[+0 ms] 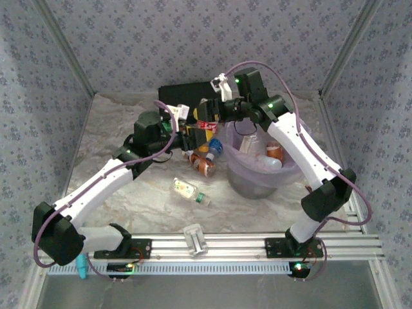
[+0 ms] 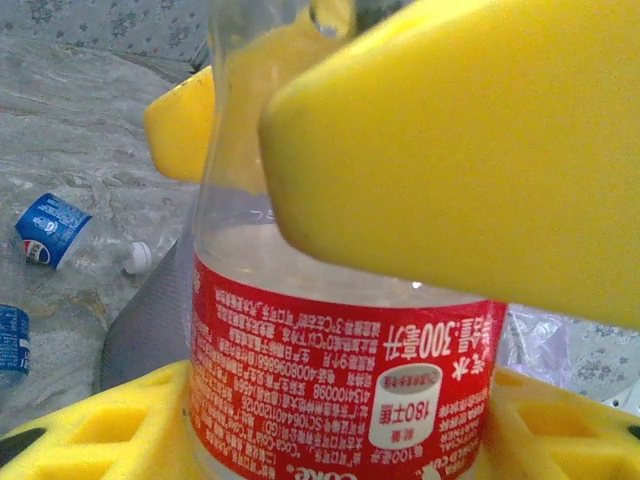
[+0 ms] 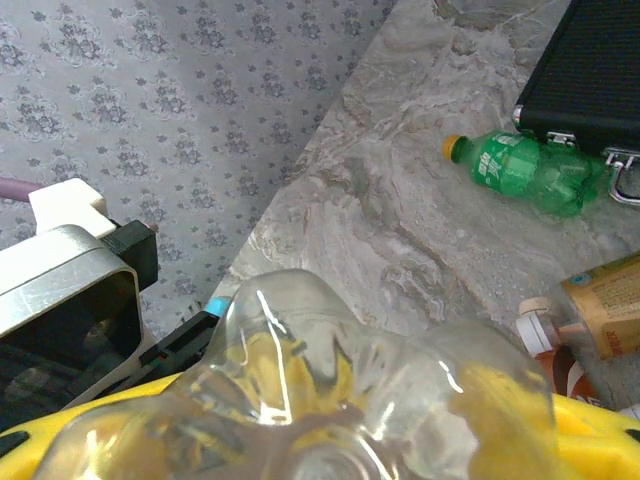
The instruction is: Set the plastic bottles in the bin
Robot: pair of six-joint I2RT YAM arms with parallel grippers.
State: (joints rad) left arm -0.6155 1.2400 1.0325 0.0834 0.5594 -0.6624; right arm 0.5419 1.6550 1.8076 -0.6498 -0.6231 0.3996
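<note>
So the Coke bottle (image 2: 340,370) was up in the air, not on the counter (image 1: 161,215), sitting between the two hands just off the far-left rim of the bin (image 1: 254,187). The left hand (image 2: 330,435) was clamped on it around the red label. The right hand (image 3: 330,430) had its yellow fingers (image 2: 450,170) on either side of the base end. You could see the lumpy clear bottom right in front of its camera, but honestly I couldn't tell if it was actually gripping or just straddling.

The long axis ran hand to hand, base pointing at the right one. The bit that mattered imo: the bin lay to the right of the bottle and a little nearer, on the right arm's side, so that arm looked like the closer one for the drop. A few bottles (image 1: 264,151) were in there already, and loose ones (image 1: 205,164) lay on the counter beside it.
</note>
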